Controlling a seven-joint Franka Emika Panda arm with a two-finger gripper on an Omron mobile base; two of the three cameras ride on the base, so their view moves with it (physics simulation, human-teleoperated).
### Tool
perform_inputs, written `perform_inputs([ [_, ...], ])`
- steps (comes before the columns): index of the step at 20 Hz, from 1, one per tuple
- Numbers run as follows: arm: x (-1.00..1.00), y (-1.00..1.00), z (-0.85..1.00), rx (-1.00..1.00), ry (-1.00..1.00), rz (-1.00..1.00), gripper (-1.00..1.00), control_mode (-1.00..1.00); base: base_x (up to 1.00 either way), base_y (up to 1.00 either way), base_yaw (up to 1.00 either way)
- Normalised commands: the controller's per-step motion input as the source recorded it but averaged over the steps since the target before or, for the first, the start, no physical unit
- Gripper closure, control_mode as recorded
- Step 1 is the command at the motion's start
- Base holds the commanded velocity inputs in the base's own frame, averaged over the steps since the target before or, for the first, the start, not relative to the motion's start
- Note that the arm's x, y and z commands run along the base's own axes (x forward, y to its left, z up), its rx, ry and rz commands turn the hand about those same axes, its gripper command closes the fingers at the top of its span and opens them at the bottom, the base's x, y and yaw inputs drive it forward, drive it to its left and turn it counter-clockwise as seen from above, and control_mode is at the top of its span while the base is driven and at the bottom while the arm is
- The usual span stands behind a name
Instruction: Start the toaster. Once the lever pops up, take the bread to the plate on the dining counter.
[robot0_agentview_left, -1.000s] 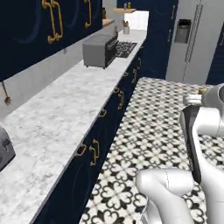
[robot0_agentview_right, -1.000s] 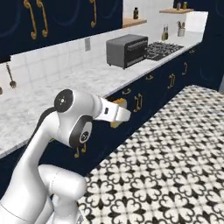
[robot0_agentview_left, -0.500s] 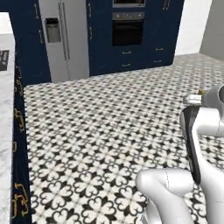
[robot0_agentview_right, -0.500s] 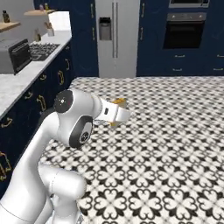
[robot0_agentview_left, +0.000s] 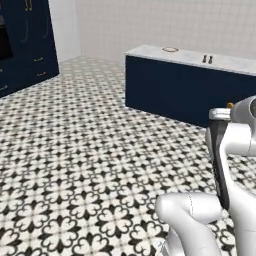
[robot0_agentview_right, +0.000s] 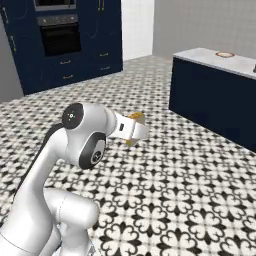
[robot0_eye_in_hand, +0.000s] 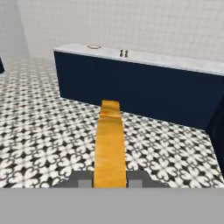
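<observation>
Bread (robot0_eye_in_hand: 110, 144) is in the robot's grasp, a golden-tan slice seen edge-on in the hand view, sticking up from 6 o'clock toward the middle. The fingers (robot0_eye_in_hand: 109, 181) are clenched on its two flat sides at the bottom. In the right base view the same slice (robot0_agentview_right: 135, 118) pokes out past the white wrist, near the middle of the picture.

The dining counter (robot0_eye_in_hand: 131, 85) stands ahead, a long dark navy block with a pale marble top. It sits well apart from the robot, with patterned black and white floor (robot0_agentview_left: 75, 165) between. The plate (robot0_agentview_left: 170, 49) rests on that surface near its left end, at about 1 o'clock in the left base view. In the right base view the plate (robot0_agentview_right: 224, 54) is at about 2 o'clock. Two small dark things (robot0_agentview_left: 207, 59) stand on the surface farther right; they are too small to name.

The toasting part looks done, and the step in hand is carrying the slice to the plate. Next, the base needs to get close to the surface, then the arm must reach over the plate, go down low, and let the slice go so it lands flat inside the red rim
</observation>
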Motion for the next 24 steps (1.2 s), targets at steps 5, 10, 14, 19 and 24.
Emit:
perform_inputs([
  [5, 0.0, 0.0, 0.0, 0.0, 0.0, 0.0, 1.0, 1.0, 1.0, 0.53, -0.36],
  [10, 0.0, 0.0, 0.0, 0.0, 0.0, 0.0, 1.0, 1.0, 1.0, 0.98, -0.08],
  [14, 0.0, 0.0, 0.0, 0.0, 0.0, 0.0, 1.0, 1.0, 1.0, 1.0, -0.03],
  [19, 0.0, 0.0, 0.0, 0.0, 0.0, 0.0, 1.0, 1.0, 1.0, 0.76, -0.11],
  [24, 0.0, 0.0, 0.0, 0.0, 0.0, 0.0, 1.0, 1.0, 1.0, 0.49, -0.11],
])
